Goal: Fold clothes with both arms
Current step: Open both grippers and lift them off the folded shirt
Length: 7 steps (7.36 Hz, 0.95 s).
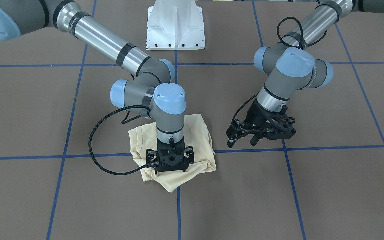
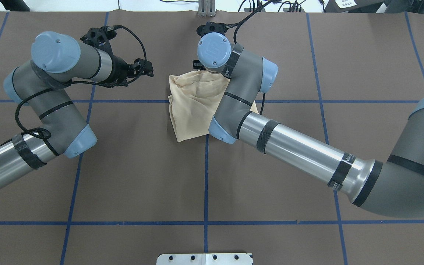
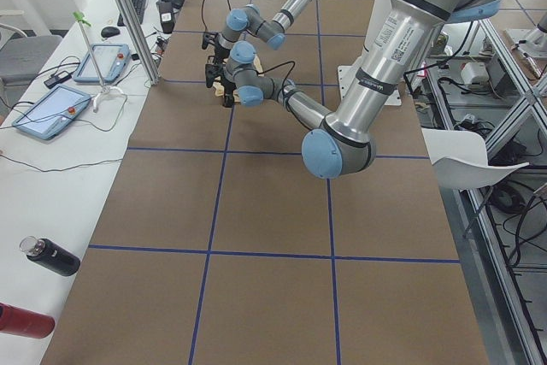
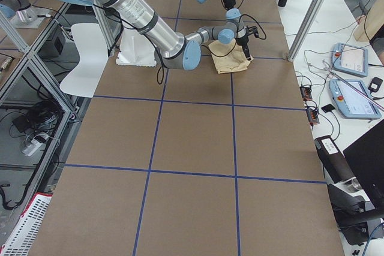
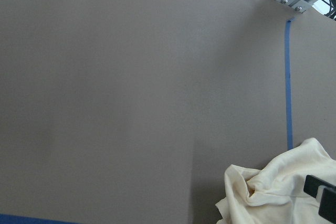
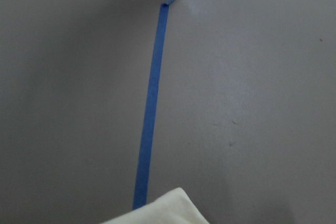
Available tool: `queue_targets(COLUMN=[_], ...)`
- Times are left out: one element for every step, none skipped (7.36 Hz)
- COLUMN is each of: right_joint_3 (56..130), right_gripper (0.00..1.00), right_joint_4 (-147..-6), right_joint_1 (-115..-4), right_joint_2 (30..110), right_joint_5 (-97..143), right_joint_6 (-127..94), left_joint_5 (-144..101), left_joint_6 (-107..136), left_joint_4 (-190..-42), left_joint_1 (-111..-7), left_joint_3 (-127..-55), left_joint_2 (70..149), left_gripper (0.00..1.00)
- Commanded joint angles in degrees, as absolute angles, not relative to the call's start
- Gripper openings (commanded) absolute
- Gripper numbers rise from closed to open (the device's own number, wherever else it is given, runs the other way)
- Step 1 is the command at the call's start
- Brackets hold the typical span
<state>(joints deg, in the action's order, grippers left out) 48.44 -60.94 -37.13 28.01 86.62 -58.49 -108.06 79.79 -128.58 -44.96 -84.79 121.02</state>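
Exterior front-facing: crumpled shirt lies mid-table over a crossing of blue tape lines. The right gripper points down onto it, fingers open. The left gripper hangs beside, fingers spread, empty. 
Overhead exterior: the right arm overlaps the shirt. 
Left wrist-mounted: the shirt shows at lower right.

Shirt partly under right arm
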Motion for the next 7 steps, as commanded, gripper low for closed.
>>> queue_targets(right_joint_3=[47.7,47.7,47.8,48.8,53.7,60.2,66.3], right_gripper=[1.0,1.0,1.0,1.0,1.0,1.0,1.0], right_joint_4=[-59.2,-59.2,-59.3,-59.5,-61.2,-67.7,-75.4], right_joint_1=[-37.5,-38.3,-39.4,-41.5,-43.4,-45.2,-48.2], right_joint_2=[27.2,27.3,27.5,27.9,30.6,33.8,36.5], right_joint_5=[84.2,84.3,84.9,88.6,93.7,97.8,104.5], right_joint_6=[-58.3,-56.7,-55.3,-53.1,-51.9,-49.7,-45.6], left_joint_5=[-109.5,-110.4,-110.7,-110.7,-110.7,-111.1,-112.9], left_joint_6=[79.7,79.7,79.5,76.0,72.7,68.9,65.3], left_joint_4=[-128.6,-128.6,-128.7,-128.7,-128.7,-128.7,-128.7], left_joint_1=[-45.6,-46.1,-46.4,-47.7,-48.6,-50.2,-51.9], left_joint_3=[-85.3,-85.3,-85.3,-85.4,-87.3,-89.3,-92.6], left_joint_2=[120.1,120.1,119.9,119.4,116.4,114.2,110.7], left_gripper=[0.99,0.99,0.99,0.99,0.99,0.99,1.0])
